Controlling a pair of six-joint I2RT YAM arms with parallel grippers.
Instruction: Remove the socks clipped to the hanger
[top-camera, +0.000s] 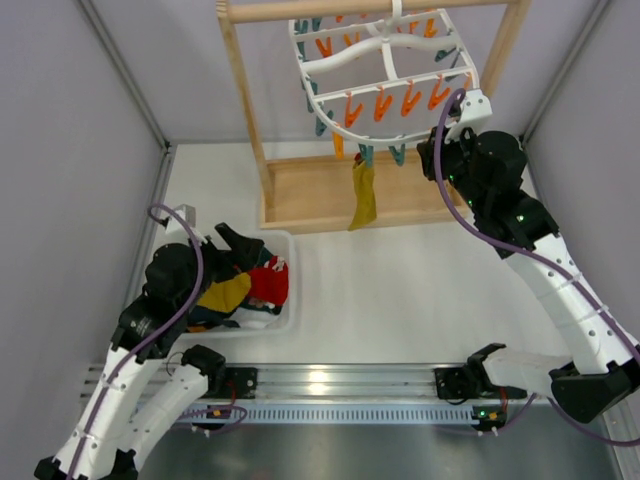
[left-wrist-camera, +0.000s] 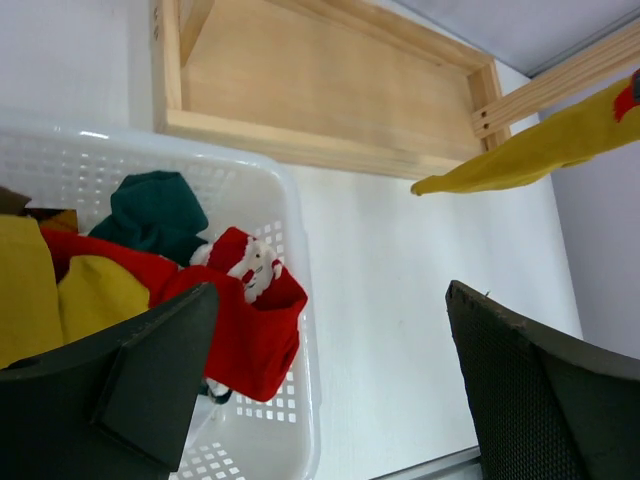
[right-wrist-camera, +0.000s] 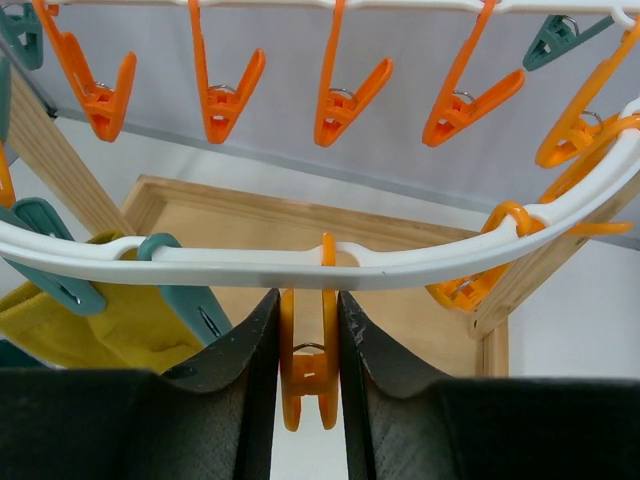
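Note:
The white oval hanger (top-camera: 385, 60) hangs from the wooden stand, with orange and teal pegs dangling. One mustard yellow sock (top-camera: 363, 195) is clipped under its near rim by a teal peg (right-wrist-camera: 60, 290). My right gripper (top-camera: 445, 140) is up at that rim (right-wrist-camera: 250, 268), its jaws shut on an orange peg (right-wrist-camera: 309, 370) with nothing in it, just right of the yellow sock (right-wrist-camera: 110, 325). My left gripper (left-wrist-camera: 330, 300) stands wide open over the right edge of the white basket (left-wrist-camera: 290, 230). A red sock (left-wrist-camera: 250, 330) lies draped in the basket just below its left finger.
The basket (top-camera: 290, 300) at the near left holds red, yellow and dark green socks. The light wooden stand's flat base (top-camera: 330, 190) lies under the hanger, its upright post (top-camera: 245, 100) at the left. Grey walls close in both sides.

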